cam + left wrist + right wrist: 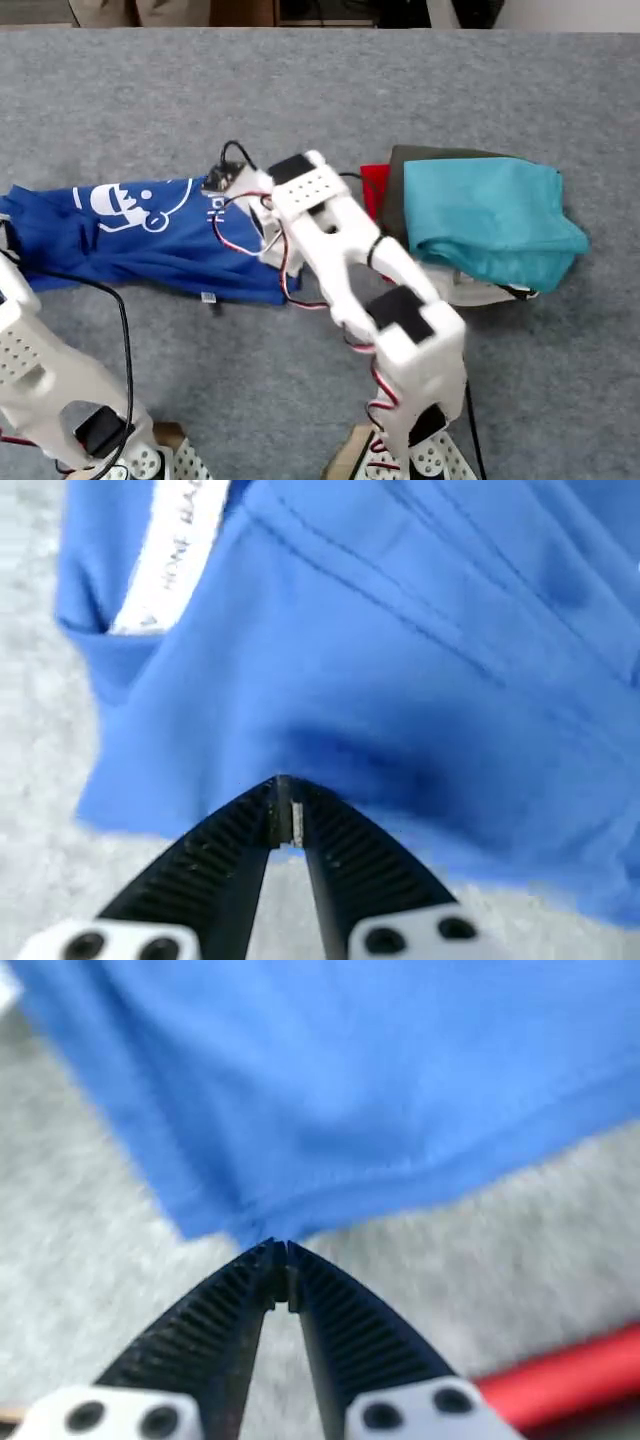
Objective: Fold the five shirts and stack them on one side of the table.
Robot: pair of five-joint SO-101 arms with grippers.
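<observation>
**Two arms over the last unfolded shirt.** The blue shirt (150, 235) lies stretched lengthwise across the near-left part of the grey table (300, 90). It is partly doubled over, with a white print facing up.

The left fingers (284, 810) are closed and empty over the shirt's edge near the collar end, with the cloth flat beneath them. The right fingers (279, 1270) are closed and empty by a corner of the hem at the opposite end. The right arm (350, 260) reaches in from the middle of the table to that end. The left arm (40, 370) stands at the near-left corner.

Holding both ends at once would probably keep the cloth taut and flat, so that a crease can be laid evenly or the shirt carried without bunching.

The pile sits to the right, just beyond the right arm, on the side where finished shirts collect. It contains:
- a teal shirt (490, 215) on top
- a dark shirt (420, 160) under it
- a red shirt (374, 188) showing at the left edge
- a white shirt (480, 292) at the bottom

**Count:** four shirts in the pile and one lying on the table make five. There are two arms. By this reckoning the task is near its end.
</observation>
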